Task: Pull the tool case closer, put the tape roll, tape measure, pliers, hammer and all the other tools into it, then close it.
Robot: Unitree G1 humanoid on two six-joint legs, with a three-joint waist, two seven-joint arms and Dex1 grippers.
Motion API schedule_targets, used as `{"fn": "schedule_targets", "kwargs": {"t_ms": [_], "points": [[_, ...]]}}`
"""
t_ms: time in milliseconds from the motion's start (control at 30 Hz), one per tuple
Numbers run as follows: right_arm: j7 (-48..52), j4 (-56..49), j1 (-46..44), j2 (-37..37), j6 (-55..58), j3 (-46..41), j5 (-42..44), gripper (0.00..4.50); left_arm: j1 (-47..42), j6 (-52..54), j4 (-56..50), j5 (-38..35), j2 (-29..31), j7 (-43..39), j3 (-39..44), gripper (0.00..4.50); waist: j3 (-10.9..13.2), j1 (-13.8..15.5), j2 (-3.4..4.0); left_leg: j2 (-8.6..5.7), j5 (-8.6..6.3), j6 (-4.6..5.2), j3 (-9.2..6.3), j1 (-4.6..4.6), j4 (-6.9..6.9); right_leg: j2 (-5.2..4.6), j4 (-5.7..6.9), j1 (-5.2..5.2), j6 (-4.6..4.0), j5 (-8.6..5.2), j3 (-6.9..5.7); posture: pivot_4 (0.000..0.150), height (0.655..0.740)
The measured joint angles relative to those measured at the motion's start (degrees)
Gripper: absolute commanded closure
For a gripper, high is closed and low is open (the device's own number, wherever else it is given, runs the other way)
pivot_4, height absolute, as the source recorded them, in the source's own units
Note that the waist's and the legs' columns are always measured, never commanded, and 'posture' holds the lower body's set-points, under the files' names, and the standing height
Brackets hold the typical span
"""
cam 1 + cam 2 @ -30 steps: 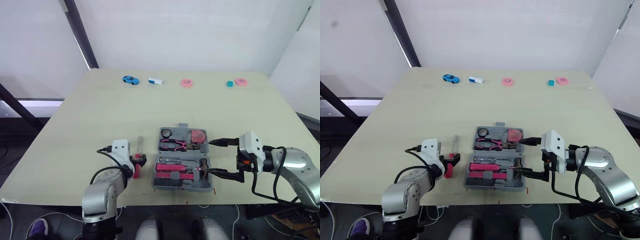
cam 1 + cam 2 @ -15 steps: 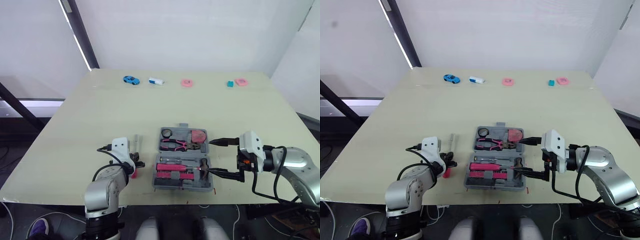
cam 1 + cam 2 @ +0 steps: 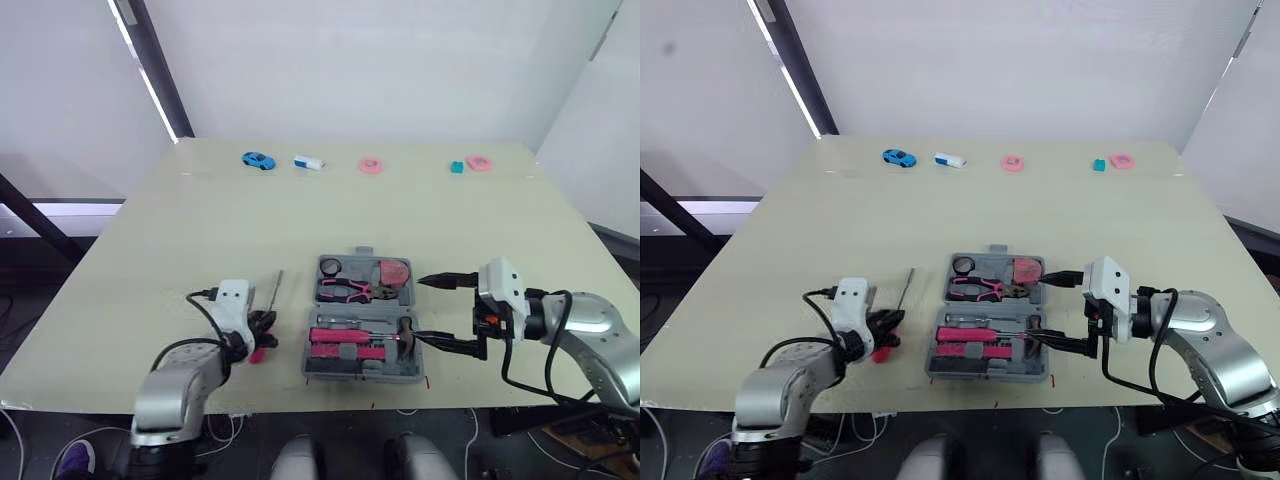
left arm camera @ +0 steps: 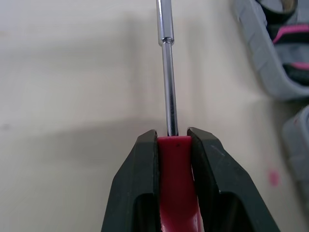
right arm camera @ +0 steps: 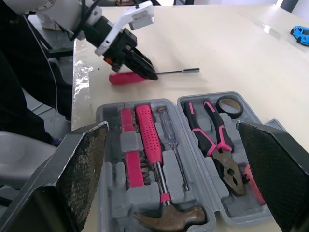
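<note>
you're loading tools: left gripper (image 4: 172, 138) clamps the screwdriver (image 4: 167, 87), right gripper (image 3: 416, 310) gapes open. next, lift it to the case (image 3: 365, 372) at 3 o'clock.

one tool case (image 3: 364, 372), one hammer (image 3: 350, 336), one pair of pliers (image 3: 347, 290), one tape roll (image 3: 333, 265), one tape measure (image 3: 397, 271), one slim screwdriver (image 5: 174, 150), one red-handled driver (image 4: 168, 87). two pink discs (image 3: 371, 165) (image 3: 479, 161), one blue toy car (image 3: 257, 160), one white block (image 3: 308, 162), one teal cube (image 3: 456, 167).

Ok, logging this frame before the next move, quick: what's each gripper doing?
Left gripper: shut on the screwdriver, by its red handle.
Right gripper: open, holding nothing, beside the tool case.
</note>
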Motion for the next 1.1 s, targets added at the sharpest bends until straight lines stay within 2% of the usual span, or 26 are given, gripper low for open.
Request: {"fn": "schedule_targets", "kwargs": {"t_ms": [100,200,267,333,400,533,633,867,1100], "points": [[-0.2,0.0,0.0,0.5,0.0,0.0,-0.4,0.00,0.5,-8.0,4.1,1.1,7.7,-8.5,-3.4,4.06,0.0,0.1,0.01,0.02,0.00,0.00,0.06,-0.03,0.00,-0.04,-0.07,-0.02,-0.06,-0.03,0.01,0.150,0.7400],[-0.5,0.1,0.0,0.8,-0.1,0.0,-0.6,0.00,0.3,-13.4,7.5,1.2,11.1,-14.4,-4.7,4.06,0.0,0.2,0.01,0.04,0.00,0.00,0.10,-0.06,-0.01,-0.07,-0.15,-0.02,-0.06,-0.03,0.01,0.150,0.7400],[-0.7,0.0,0.3,0.7,-0.1,0.0,-0.7,0.00,-0.6,-16.2,10.1,-1.2,14.5,-21.4,-4.3,4.06,0.0,0.2,-0.03,0.10,0.00,0.00,0.10,-0.10,-0.01,-0.05,-0.16,-0.05,-0.07,-0.03,-0.04,0.150,0.7400],[-0.6,0.0,1.0,0.5,-0.2,0.0,-0.7,0.00,-1.6,-16.6,10.0,-4.3,17.4,-27.5,-3.5,4.06,0.0,0.2,-0.02,0.12,0.00,0.00,0.11,-0.11,-0.02,-0.06,-0.19,-0.06,-0.07,-0.04,-0.05,0.150,0.7400],[0.0,0.0,1.6,-0.2,-0.5,-0.6,-0.7,0.00,-3.1,-15.5,8.2,-9.3,22.7,-36.4,-3.1,4.06,0.1,0.2,-0.01,0.14,0.00,0.00,0.15,-0.13,-0.03,-0.05,-0.20,-0.07,-0.06,-0.04,-0.05,0.150,0.7400],[0.9,0.0,3.0,-1.8,-1.6,-2.8,-0.8,0.00,-8.3,-10.8,4.0,-13.7,30.4,-46.2,-6.2,4.06,0.1,0.2,0.06,0.13,0.00,0.00,0.18,-0.11,-0.05,-0.03,-0.24,-0.07,-0.04,-0.05,-0.03,0.150,0.7400],[1.6,-0.2,5.3,-3.2,-1.9,-4.5,-0.8,0.00,-12.6,-9.9,1.7,-13.4,31.7,-48.5,-10.6,4.06,0.2,0.5,0.11,0.08,0.00,0.00,0.17,-0.13,-0.04,-0.02,-0.25,-0.07,-0.03,-0.05,-0.01,0.150,0.7400],[3.8,-2.3,14.4,-7.7,-2.5,-11.2,-0.2,0.00,-34.3,-3.5,0.5,-6.7,29.0,-52.6,-29.8,4.06,0.2,1.5,0.10,0.06,0.00,0.00,0.16,-0.14,-0.01,0.07,-0.25,-0.04,0.27,-0.07,0.05,0.150,0.7400],[8.5,-3.6,20.7,-12.3,-2.4,-17.3,1.5,0.00,-42.5,-1.1,2.6,-0.1,22.1,-54.8,-44.2,4.06,0.2,1.4,0.12,0.06,0.00,0.01,0.06,-0.13,0.01,0.16,-0.23,-0.04,0.35,-0.05,0.08,0.150,0.7400]]}}
